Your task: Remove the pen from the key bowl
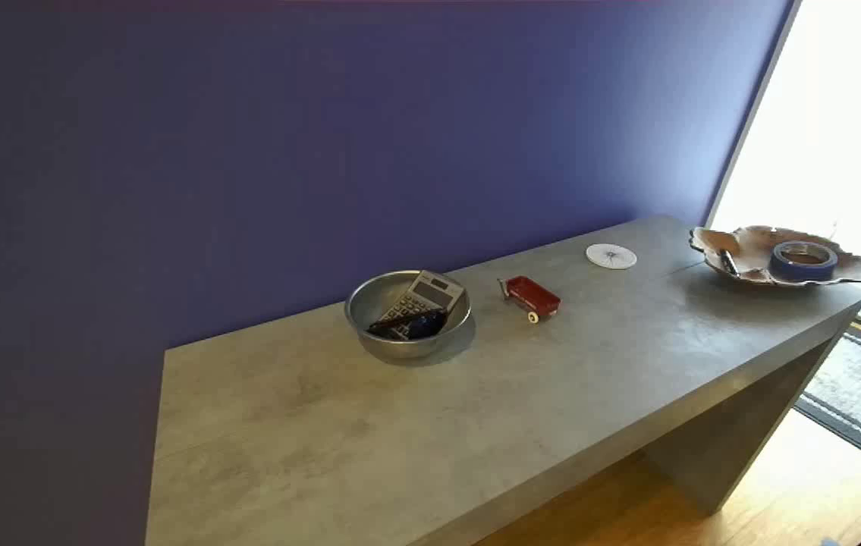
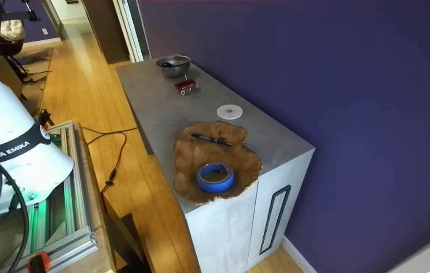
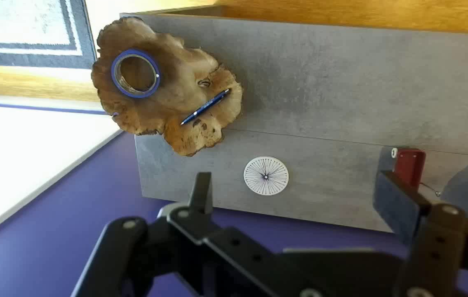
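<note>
Purple wall [image 1: 248, 152], grey surface [image 1: 286, 425] — pen [image 3: 205, 107] and blue tape roll [image 2: 215, 185] in key bowl [image 2: 207, 153], white disc [image 3: 266, 176] near bowl — fingers [image 3: 398, 209] wide apart.

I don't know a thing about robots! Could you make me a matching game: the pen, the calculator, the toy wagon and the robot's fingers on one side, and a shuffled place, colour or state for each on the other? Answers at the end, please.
Column one:
1. Pen
2. Calculator
3. Toy wagon
4. Fingers

Column two:
A. Red, standing on the tabletop
B. Spread apart, gripping nothing
C. Lying in the wavy-rimmed key bowl
D. Leaning inside the grey metal bowl

Right pairs: 1-C, 2-D, 3-A, 4-B.
</note>
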You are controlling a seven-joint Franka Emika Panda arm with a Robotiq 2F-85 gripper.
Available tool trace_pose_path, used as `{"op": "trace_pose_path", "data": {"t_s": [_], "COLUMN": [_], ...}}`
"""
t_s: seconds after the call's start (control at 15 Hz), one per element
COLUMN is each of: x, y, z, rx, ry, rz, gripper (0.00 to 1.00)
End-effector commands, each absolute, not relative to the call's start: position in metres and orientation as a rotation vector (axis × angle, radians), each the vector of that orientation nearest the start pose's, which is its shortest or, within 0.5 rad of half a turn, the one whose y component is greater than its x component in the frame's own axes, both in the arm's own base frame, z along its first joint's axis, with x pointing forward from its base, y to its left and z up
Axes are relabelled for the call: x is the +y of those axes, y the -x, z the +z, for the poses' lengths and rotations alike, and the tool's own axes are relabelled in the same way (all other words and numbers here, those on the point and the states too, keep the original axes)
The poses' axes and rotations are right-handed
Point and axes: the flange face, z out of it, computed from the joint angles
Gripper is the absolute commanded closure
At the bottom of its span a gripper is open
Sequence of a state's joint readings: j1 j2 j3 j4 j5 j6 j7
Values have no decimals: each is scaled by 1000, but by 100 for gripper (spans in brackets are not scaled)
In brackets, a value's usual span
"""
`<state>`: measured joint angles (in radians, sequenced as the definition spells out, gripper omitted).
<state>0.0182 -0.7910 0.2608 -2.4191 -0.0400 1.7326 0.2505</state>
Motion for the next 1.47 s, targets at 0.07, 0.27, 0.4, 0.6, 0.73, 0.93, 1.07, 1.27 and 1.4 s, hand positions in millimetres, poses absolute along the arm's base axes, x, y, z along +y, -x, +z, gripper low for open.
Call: {"op": "trace_pose_path", "data": {"t_s": [0.07,0.27,0.4,0.6,0.73,0.93,1.07,1.27,1.4], "x": [105,102,71,14,-24,-56,-55,-58,-58], "y": [-310,-310,-313,-320,-322,-325,-324,-326,-326], "z": [569,570,570,546,518,481,489,479,479], "rx": [57,124,340,567,739,985,902,953,959], "ry": [3333,3313,3244,3173,3122,3018,3061,3047,3045], "rz": [-225,-254,-241,-165,-119,-66,-59,-36,-39], "gripper": [0,0,0,0,0,0,0,0,0]}}
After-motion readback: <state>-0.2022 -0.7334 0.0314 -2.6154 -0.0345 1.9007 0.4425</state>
